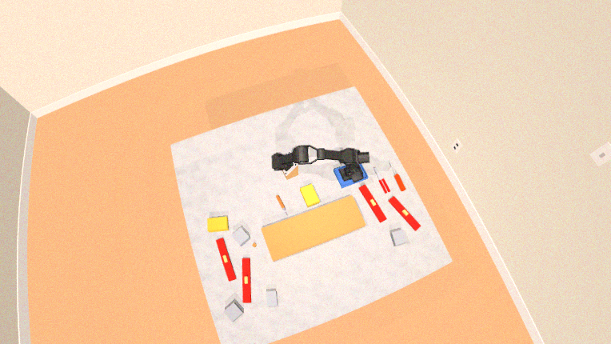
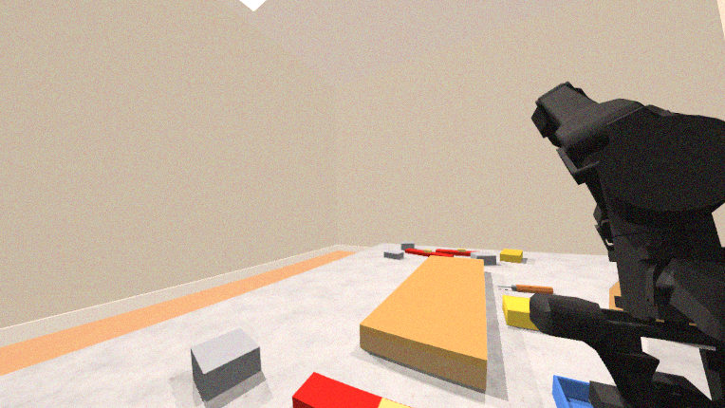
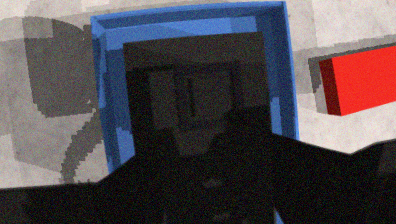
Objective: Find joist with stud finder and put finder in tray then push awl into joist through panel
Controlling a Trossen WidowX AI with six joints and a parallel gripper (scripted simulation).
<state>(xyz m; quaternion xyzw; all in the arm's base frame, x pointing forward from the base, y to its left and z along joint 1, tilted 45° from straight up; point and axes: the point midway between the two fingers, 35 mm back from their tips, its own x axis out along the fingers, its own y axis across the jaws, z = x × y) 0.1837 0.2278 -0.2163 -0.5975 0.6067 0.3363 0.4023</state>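
My gripper (image 1: 353, 172) (image 3: 205, 142) is shut on the black stud finder (image 3: 160, 52) (image 2: 604, 394), low at the blue tray (image 1: 341, 182) (image 2: 572, 384) (image 3: 292, 100). In the wrist view the tray walls show around the stud finder; whether it touches the tray floor I cannot tell. The tan floor panel (image 1: 313, 228) (image 2: 436, 308) lies flat, with no hole or mark visible on top. The awl (image 1: 280, 202) (image 2: 532, 288), with an orange-brown handle and thin shaft, lies beside the panel's long edge. The joist is hidden.
A yellow block (image 1: 309, 195) (image 2: 517, 311) lies between awl and tray. A red level (image 1: 373, 202) (image 3: 367, 80) lies close beside the tray, with a red-handled tool (image 1: 384, 185) and an orange screwdriver (image 1: 399, 182) beyond. A tan block (image 1: 291, 172) stands near the arm. Several grey blocks lie around.
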